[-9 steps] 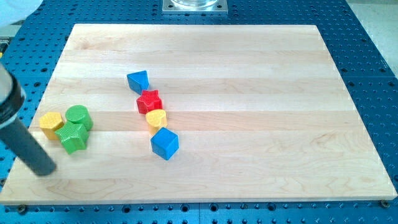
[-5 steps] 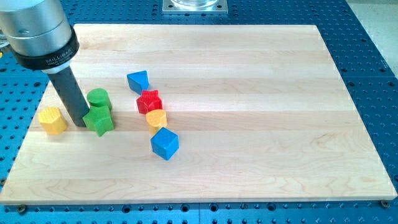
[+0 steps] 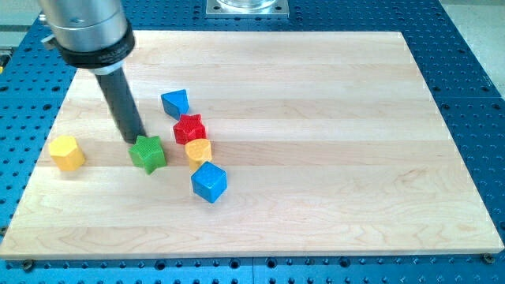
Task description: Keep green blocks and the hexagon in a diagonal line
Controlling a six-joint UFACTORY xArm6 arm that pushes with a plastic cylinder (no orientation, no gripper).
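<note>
Green star block (image 3: 148, 153) touches my tip (image 3: 136, 141), board's left edge well apart.

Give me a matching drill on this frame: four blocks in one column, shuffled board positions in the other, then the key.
Blocks:
1. yellow hexagon
2. green star
3. blue cube
4. red star

Places:
A. touching my tip, at the tip's lower right in the view
B. farthest toward the view's left, alone
C. lowest in the chain of four blocks
D. between the blue triangle and the yellow block

Pairs: 1-B, 2-A, 3-C, 4-D
</note>
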